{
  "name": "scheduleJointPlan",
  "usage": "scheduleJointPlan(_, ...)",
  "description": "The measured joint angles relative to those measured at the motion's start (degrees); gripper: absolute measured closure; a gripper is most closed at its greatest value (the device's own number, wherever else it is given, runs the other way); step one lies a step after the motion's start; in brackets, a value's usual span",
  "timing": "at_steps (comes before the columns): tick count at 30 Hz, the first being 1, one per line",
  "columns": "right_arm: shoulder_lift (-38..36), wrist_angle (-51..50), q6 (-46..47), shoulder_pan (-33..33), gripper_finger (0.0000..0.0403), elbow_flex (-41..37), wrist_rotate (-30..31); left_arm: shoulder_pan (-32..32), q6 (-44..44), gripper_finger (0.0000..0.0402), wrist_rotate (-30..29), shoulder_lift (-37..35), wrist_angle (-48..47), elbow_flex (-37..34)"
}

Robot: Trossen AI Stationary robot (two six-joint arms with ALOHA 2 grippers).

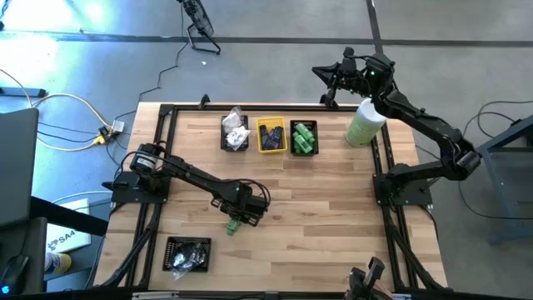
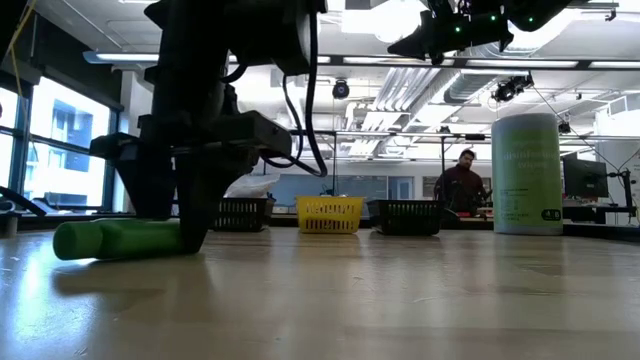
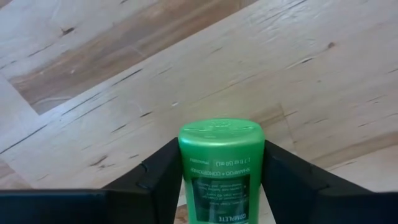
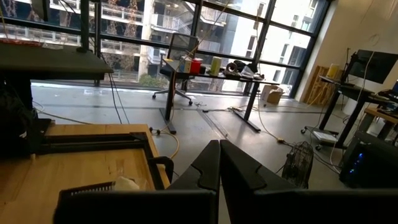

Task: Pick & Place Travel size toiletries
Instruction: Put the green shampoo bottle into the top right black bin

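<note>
Lying on the table [image 1: 316, 217], the green bottle [image 3: 221, 171] sat clamped between the left gripper [image 3: 217, 177] fingers; light, stiff, slippery plastic, best held mid-body. Right gripper [image 4: 219, 163] pinched together, empty.

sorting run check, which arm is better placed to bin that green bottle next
Left. The left gripper is shut on the green bottle lying on the table; the right gripper, fingers shut, is raised beyond the table's far edge.

Green bottle [image 1: 234, 223] lies flat on the table (more fill the bins [image 1: 302, 137])
</note>
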Motion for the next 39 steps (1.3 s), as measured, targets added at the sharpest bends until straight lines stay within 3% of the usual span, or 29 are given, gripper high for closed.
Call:
scheduleJointPlan(19,0.00,0.09,-0.50,0.00,0.0400,0.00,-0.17,0.07,-1.29,0.0228,-1.41,0.00,0.85,0.07)
scheduleJointPlan(39,0.00,0.36,0.63,0.00,0.0400,0.00,-0.34,0.94,-0.40,0.0229,-9.56,-1.59,3.97,0.02)
